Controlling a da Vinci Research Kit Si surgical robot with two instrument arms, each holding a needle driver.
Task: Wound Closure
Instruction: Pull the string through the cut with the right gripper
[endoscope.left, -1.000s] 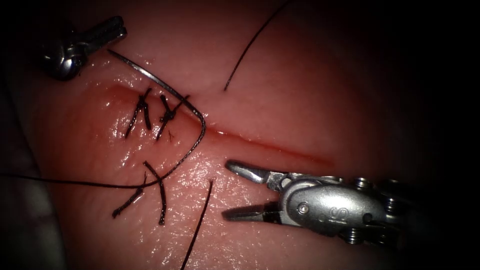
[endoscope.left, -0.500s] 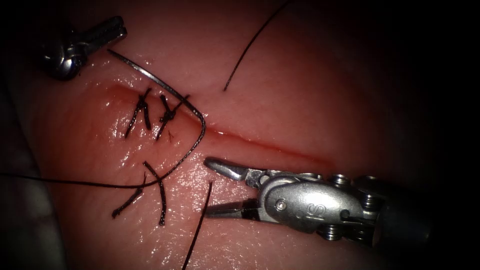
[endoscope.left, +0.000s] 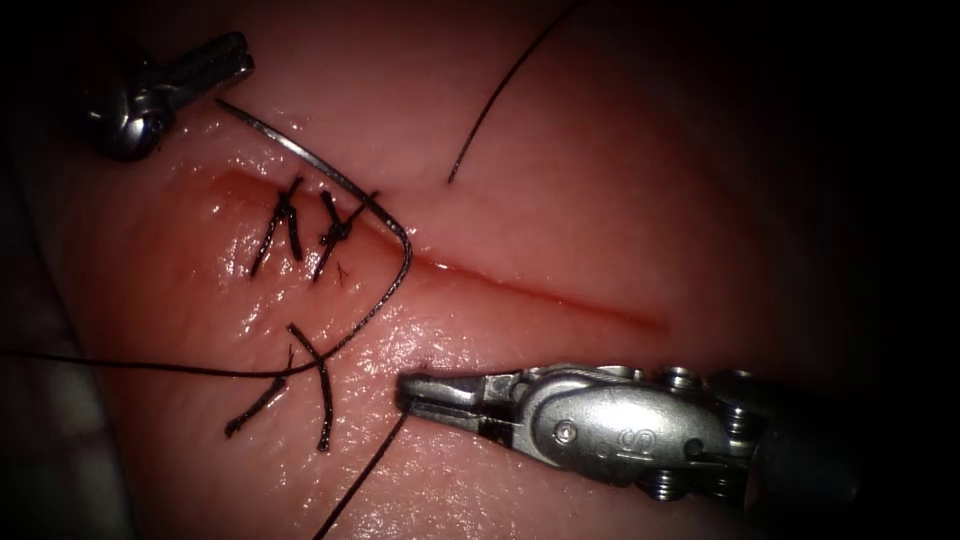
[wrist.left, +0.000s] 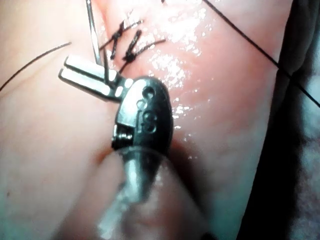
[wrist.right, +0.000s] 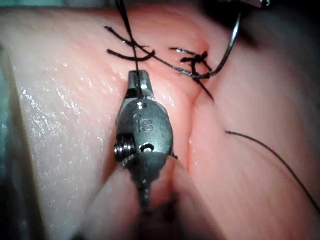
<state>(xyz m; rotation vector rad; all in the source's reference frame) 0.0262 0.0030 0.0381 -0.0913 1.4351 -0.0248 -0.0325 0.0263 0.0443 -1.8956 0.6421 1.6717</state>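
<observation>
Right arm's tool (endoscope.left: 420, 393) has moved left along the near side of the cut (endoscope.left: 540, 290) over the last second; its jaws, spread wide a second ago, are now closed on the loose thread strand (endoscope.left: 365, 470) that runs down off the tissue (endoscope.left: 600, 180). The right wrist view confirms it: the strand passes straight into the closed tip (wrist.right: 137, 80). Left arm's tool (endoscope.left: 215, 65) has not shifted, at the far left end of the cut, jaws shut on the curved needle (endoscope.left: 330, 180) near its end; left wrist view shows the needle shaft crossing between the closed jaws (wrist.left: 92, 77). Needle lies over the tissue surface, arcing across the cut just right of the two tied stitches (endoscope.left: 305, 225); whether its far end enters the tissue I cannot tell. Judgement: with the strand now held, both tools have a grip, so thread handling can proceed.
</observation>
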